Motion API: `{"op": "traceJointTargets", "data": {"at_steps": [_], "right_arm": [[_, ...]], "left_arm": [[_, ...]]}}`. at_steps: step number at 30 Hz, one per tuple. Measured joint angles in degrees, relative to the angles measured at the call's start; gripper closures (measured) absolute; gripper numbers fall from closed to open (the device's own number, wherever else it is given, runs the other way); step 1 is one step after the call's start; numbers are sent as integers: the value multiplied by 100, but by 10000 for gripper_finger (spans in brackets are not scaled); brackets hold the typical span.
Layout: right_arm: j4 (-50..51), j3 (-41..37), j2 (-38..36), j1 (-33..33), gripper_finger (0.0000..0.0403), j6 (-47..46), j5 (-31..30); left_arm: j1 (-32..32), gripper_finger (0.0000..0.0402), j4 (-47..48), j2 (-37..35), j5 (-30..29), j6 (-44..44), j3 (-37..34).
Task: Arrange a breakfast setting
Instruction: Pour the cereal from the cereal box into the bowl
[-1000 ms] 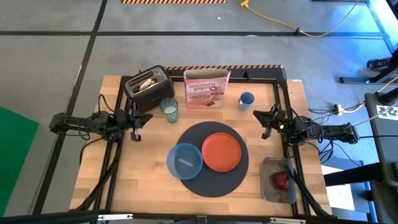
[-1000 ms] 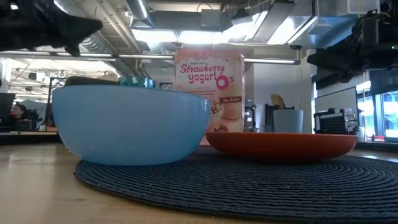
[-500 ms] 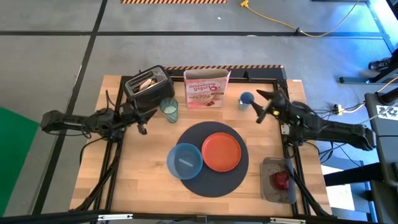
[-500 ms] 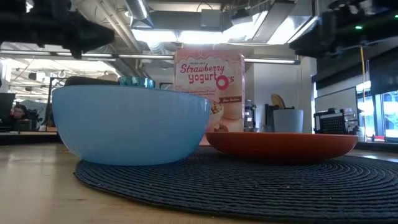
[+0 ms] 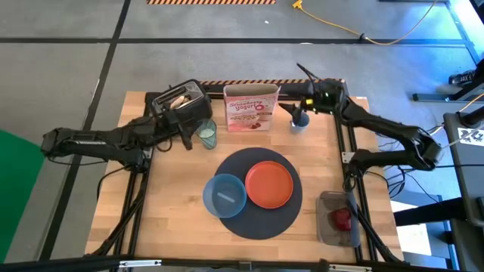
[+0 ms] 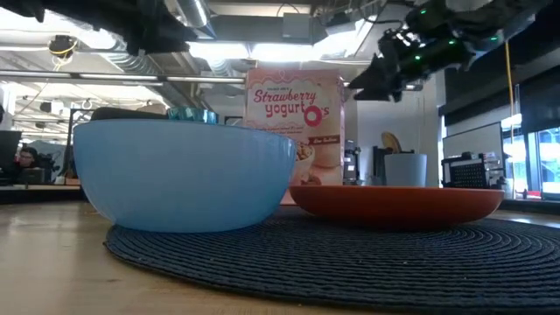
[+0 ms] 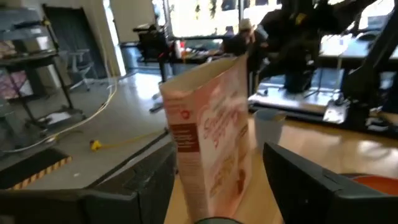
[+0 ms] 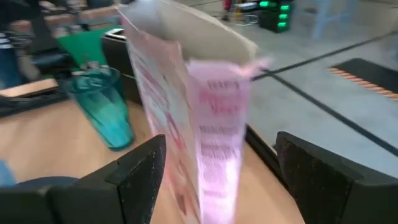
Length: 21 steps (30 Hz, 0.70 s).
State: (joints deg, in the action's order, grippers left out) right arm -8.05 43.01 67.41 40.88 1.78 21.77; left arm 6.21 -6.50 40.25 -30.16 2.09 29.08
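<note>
A: From above, where do things sit around the mat [image 5: 257, 198]?

B: Bowl [image 5: 224, 195] and plate [image 5: 269, 184] rest on it; glass [image 5: 206, 133] stands beyond.

A: Wrist views?

B: Both jaws gape toward the cereal box [image 7: 214, 137].

Wooden bench [image 5: 174, 204] carries: dark-grey round mat [image 5: 253, 219] at centre — blue bowl and orange plate sit on that, not the wood. Along the back edge: toaster [image 5: 180, 106], pale-green glass [image 5: 206, 133], yogurt cereal box [image 5: 250, 107], small blue cup [image 5: 300, 121]. Near right corner — grey tray [image 5: 327, 227].
</note>
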Motion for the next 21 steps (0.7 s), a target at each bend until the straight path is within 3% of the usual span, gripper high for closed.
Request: {"op": "traceJointTargets", "data": {"at_steps": [6, 11, 21], "right_arm": [[8, 361, 506, 203, 109, 347, 988], [3, 392, 770, 201, 109, 610, 766], [-652, 390, 1552, 190, 109, 648, 984]], "left_arm": [[396, 135, 160, 382, 719, -33, 2], [466, 130, 179, 516, 847, -2, 0], [470, 133, 161, 518, 569, 8, 0]]}}
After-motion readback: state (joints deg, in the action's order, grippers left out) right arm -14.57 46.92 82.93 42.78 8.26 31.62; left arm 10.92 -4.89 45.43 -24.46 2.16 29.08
